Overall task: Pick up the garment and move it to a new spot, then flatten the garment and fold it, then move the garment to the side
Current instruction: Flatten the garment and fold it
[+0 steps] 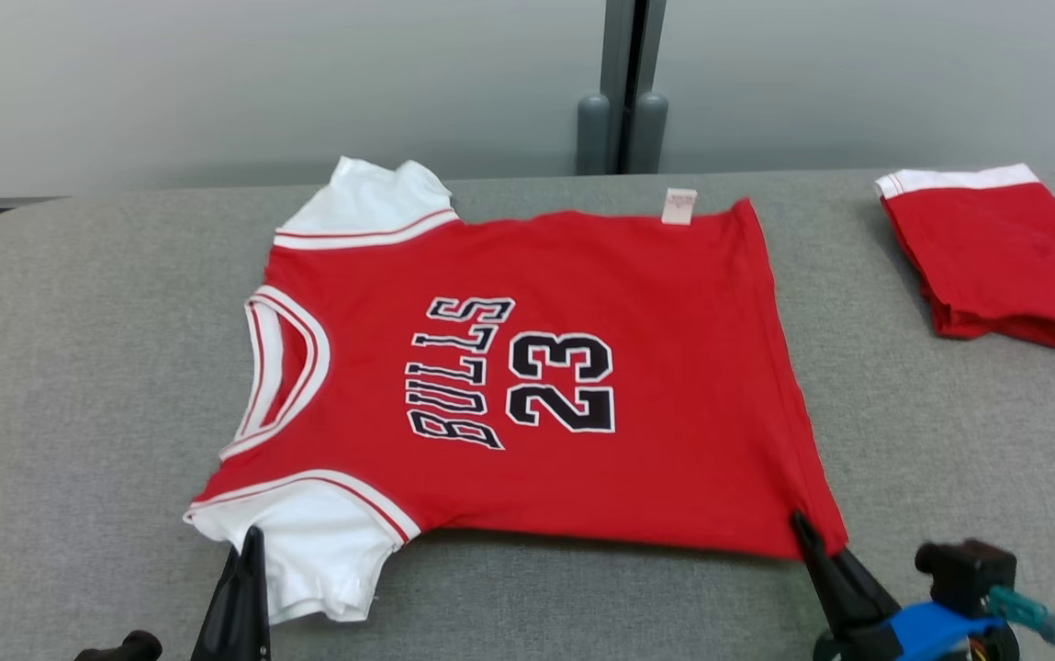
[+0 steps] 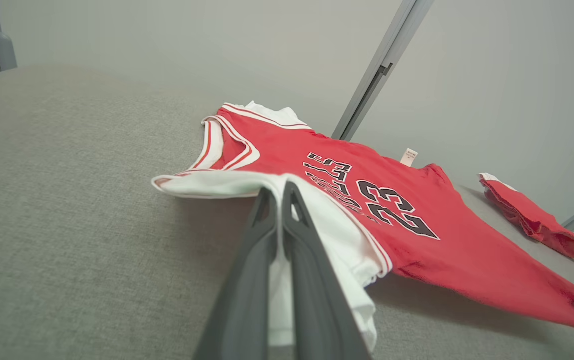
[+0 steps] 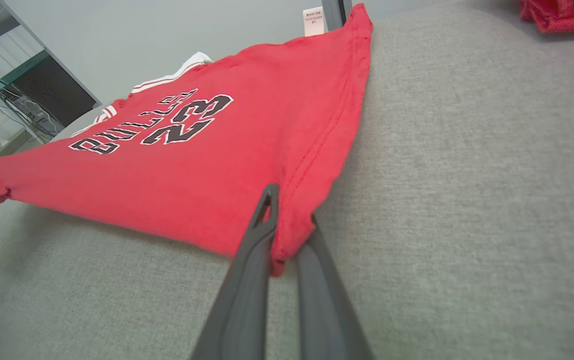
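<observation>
The red Bulls jersey [image 1: 527, 386] lies number-side up on the grey padded table [image 1: 77, 367], spread ahead of both sets of jaws. The left gripper [image 2: 279, 190] is closed on the near white sleeve [image 1: 325, 542], with cloth pinched between its fingers. The right gripper [image 3: 289, 210] is clamped on the near hem corner [image 1: 825, 528], one finger above the red cloth and one under it. Well beyond the right jaws, out to their far side, sits a folded red piece [image 1: 1004, 257] with a white band.
</observation>
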Motion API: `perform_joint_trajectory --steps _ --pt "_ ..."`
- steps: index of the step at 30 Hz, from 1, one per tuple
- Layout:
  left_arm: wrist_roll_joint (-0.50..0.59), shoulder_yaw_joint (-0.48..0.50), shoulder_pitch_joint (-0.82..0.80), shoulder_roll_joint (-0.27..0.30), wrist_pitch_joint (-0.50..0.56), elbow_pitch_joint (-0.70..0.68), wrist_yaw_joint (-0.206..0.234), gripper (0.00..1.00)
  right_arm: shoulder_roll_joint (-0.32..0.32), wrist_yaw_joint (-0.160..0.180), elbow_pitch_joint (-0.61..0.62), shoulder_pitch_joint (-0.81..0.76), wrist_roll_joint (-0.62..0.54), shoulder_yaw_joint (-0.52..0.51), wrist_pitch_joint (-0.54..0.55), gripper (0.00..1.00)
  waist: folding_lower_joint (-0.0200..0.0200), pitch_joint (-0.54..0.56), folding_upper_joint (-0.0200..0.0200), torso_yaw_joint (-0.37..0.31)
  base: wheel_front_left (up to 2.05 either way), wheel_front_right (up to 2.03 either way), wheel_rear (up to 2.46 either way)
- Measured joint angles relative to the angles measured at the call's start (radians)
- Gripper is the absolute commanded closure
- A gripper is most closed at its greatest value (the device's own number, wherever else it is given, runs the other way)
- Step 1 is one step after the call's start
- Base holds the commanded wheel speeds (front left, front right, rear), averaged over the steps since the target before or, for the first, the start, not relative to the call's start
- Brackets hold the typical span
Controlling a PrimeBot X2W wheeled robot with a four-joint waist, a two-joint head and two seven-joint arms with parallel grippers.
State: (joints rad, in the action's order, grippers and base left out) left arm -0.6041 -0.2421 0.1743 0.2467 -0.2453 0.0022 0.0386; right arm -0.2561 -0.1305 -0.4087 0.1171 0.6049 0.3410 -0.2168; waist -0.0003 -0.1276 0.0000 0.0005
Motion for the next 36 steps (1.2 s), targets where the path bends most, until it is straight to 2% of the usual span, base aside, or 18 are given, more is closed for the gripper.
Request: perform_joint_trajectory --steps 4,8,16,25,36 --pt "0.005 0.000 0.049 0.008 0.017 -0.042 0.026 1.00 0.001 0.000 0.080 -0.109 -0.018 -0.044 0.034 1.00 0.0000 0.027 0.0000 0.016 0.00 0.00 0.00" --pt "0.008 -0.028 0.082 0.012 0.047 -0.056 0.031 1.00 0.016 0.000 0.162 -0.188 -0.042 -0.094 0.087 1.00 0.0001 0.045 0.0000 0.022 0.00 0.00 0.00" --pt "0.004 -0.035 0.086 0.010 0.059 -0.052 0.035 1.00 0.066 0.000 0.243 -0.229 -0.085 -0.150 0.159 1.00 0.0002 0.051 0.0000 0.013 0.00 0.00 0.00" --pt "-0.001 -0.044 0.006 0.026 0.072 -0.004 0.004 1.00 0.098 0.000 0.248 -0.194 -0.078 -0.170 0.226 1.00 0.0003 0.029 0.0000 0.008 0.00 0.00 0.00" --pt "0.005 -0.043 -0.133 0.071 0.095 0.073 -0.046 1.00 0.105 0.000 0.217 -0.078 -0.031 -0.188 0.305 1.00 0.0003 -0.014 0.0000 -0.012 0.00 0.00 0.00"
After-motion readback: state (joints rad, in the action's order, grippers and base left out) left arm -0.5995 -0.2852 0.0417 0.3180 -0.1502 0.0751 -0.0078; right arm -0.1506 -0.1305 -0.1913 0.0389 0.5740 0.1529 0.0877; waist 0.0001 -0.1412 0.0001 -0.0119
